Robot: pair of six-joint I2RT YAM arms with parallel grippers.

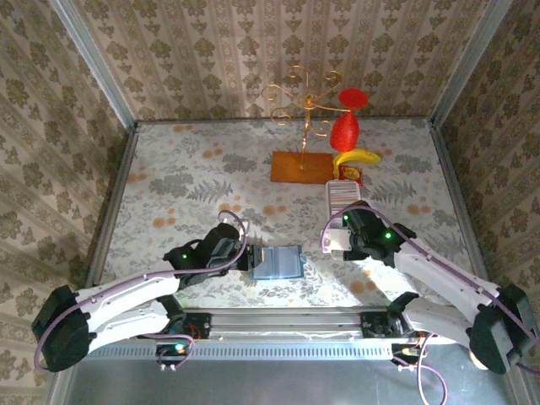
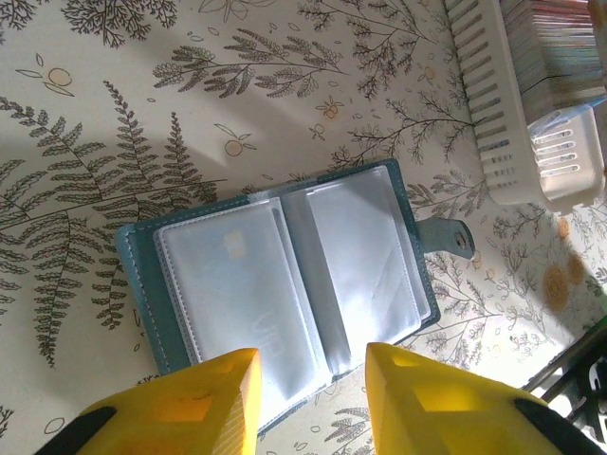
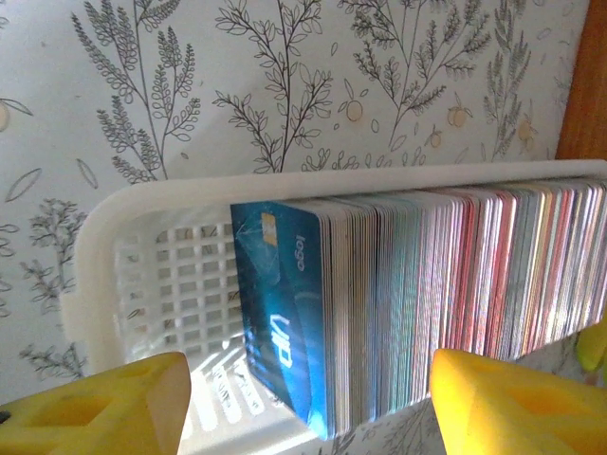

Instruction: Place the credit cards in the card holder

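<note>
The teal card holder [image 1: 283, 261] lies open like a book on the table, and its clear sleeves [image 2: 285, 275] and clasp tab [image 2: 453, 235] face up. My left gripper [image 1: 251, 256] hovers at its left edge. Its yellow fingers [image 2: 313, 403] stand apart on either side of the spine's end and grip nothing. The credit cards [image 3: 427, 284] stand on edge, packed in a white slotted tray [image 3: 152, 275], with a blue card [image 3: 285, 303] at the front. My right gripper [image 3: 308, 408] is open over the tray's near end [image 1: 335, 240], its fingers wide on both sides of the stack.
The white tray [image 1: 344, 196] runs away from me at right of centre. Behind it are a gold wire stand on a brown base [image 1: 299, 164], a red object [image 1: 344, 126] and a yellow banana [image 1: 359, 158]. Patterned walls close in the table.
</note>
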